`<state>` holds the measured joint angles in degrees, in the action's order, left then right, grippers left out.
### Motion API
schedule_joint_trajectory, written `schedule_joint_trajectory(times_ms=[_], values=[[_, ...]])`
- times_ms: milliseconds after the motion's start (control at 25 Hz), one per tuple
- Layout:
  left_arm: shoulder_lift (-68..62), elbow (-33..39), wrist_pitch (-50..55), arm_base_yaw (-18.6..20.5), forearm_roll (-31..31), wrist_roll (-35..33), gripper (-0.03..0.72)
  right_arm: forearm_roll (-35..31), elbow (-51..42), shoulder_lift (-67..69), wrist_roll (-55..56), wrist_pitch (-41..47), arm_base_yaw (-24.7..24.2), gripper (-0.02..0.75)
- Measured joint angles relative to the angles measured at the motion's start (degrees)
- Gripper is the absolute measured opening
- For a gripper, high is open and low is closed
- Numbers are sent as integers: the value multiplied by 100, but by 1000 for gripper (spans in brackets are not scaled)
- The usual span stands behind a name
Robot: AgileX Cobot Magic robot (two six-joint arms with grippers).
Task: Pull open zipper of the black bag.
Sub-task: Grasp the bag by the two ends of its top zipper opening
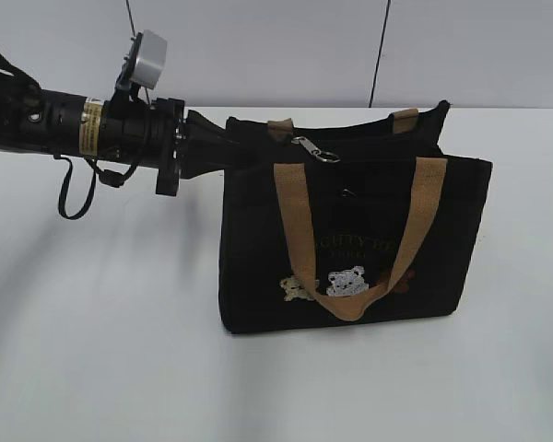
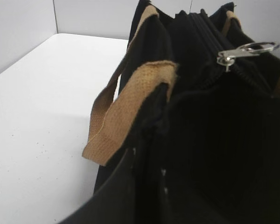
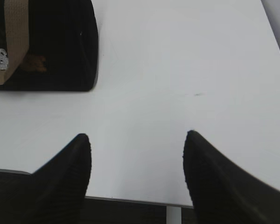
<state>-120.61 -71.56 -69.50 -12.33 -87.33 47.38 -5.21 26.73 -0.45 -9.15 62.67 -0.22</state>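
The left claw (image 1: 223, 147) is clamped shut on the left top corner of the black bag (image 1: 350, 239), which stands upright on the white desk (image 1: 101, 322). The zipper (image 1: 315, 150) runs left to right along the top, its silver pull lying flat, ring pointing right. Front lettering is partly hidden by a handle. The right claw (image 3: 136, 158) hangs open over bare desk.

I saw bare white table (image 1: 101, 350) across the lower and left parts of the exterior view, open for passage. The black bag (image 1: 350, 239) stood mid-frame, blocking the centre. Its tan handles (image 1: 300, 230) draped over the front face, and the left arm (image 1: 92, 129) occupied the upper left, reaching the bag's top corner.
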Motion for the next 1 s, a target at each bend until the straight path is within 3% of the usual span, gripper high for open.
schedule_joint_trajectory(times_ms=[280, 600, 1000], values=[[0, -2, 0, 0, -18, 0, 28, -74, 170, 117, 0, -5, 0, 473], [0, -2, 0, 0, -29, 0, 27, -542, 1033, 2052, -16, -95, 0, 473], [0, -2, 0, 0, -41, 0, 27, -907, 2194, 4410, -951, -260, 0, 473]])
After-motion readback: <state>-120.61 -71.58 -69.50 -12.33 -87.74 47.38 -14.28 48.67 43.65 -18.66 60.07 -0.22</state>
